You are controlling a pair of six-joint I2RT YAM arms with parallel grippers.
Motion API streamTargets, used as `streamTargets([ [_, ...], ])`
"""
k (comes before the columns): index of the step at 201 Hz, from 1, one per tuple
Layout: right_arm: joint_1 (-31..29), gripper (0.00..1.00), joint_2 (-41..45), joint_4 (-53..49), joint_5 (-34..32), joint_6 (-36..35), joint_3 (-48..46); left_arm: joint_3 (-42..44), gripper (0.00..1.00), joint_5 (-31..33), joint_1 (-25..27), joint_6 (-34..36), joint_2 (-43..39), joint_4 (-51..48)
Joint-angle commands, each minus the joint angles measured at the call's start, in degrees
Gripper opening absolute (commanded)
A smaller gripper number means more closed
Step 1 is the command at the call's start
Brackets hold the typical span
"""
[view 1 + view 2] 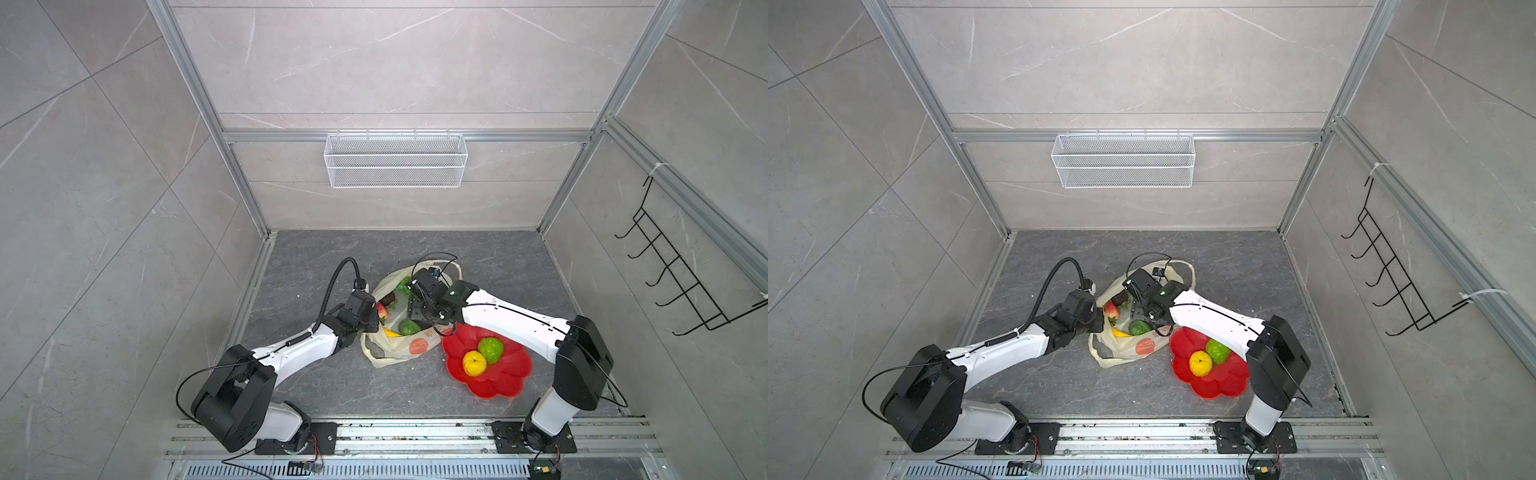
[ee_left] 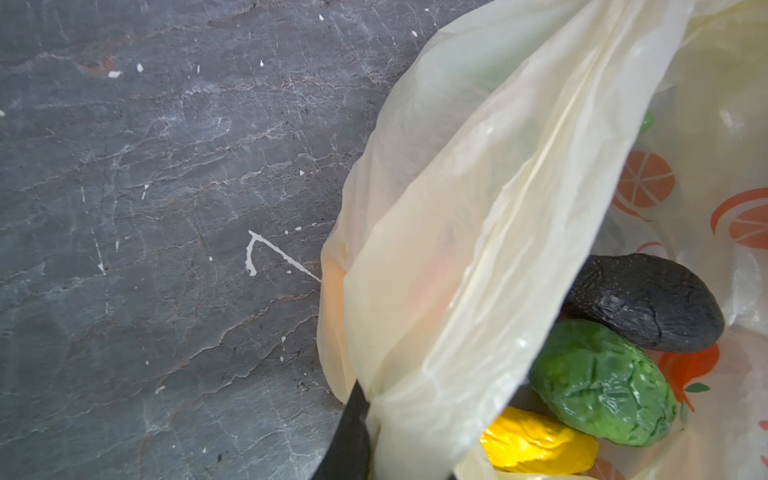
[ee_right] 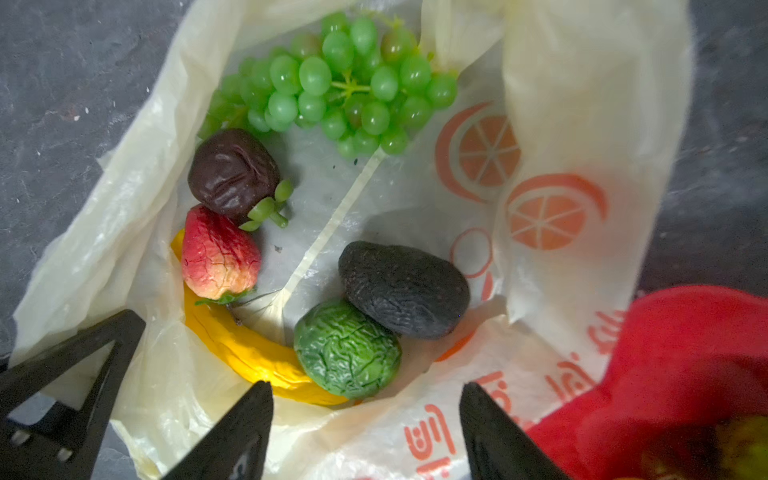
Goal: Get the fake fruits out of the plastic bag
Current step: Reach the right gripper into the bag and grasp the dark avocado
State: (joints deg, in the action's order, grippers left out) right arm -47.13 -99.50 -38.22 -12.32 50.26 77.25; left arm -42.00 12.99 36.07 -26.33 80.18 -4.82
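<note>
The left gripper (image 1: 373,319) was pinched tight on the rim of the bag (image 1: 399,347), the plastic stretched taut from it. The right gripper (image 3: 365,386) hung over the open mouth, jaws spread wide with nothing between them. Inside the bag lay the grapes (image 3: 332,83), strawberry (image 3: 218,253), banana (image 3: 249,349), bumpy green fruit (image 3: 347,349), black avocado (image 3: 403,289) and mangosteen (image 3: 232,170). A yellow ball (image 1: 473,363) and a second green fruit (image 1: 491,350) sat on the red plate (image 1: 498,384) just beside it.
</note>
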Motion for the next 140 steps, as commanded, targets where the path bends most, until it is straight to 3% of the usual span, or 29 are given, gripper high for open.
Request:
streamTargets([
  [1, 0.0, 0.76, -3.5, 1.5, 1.4, 0.5, 1.2, -2.2, 0.12, 2.5, 0.0, 1.6, 0.2, -0.8],
  [82, 2.1, 0.77, -6.7, -7.4, -0.3, -11.6, 4.4, -2.4, 0.14, 2.6, 0.0, 1.7, 0.3, -1.0],
  [140, 4.7, 0.75, -9.4, -8.5, 2.9, -16.7, 5.3, -2.4, 0.15, 3.4, 0.0, 1.8, 0.7, -0.8],
])
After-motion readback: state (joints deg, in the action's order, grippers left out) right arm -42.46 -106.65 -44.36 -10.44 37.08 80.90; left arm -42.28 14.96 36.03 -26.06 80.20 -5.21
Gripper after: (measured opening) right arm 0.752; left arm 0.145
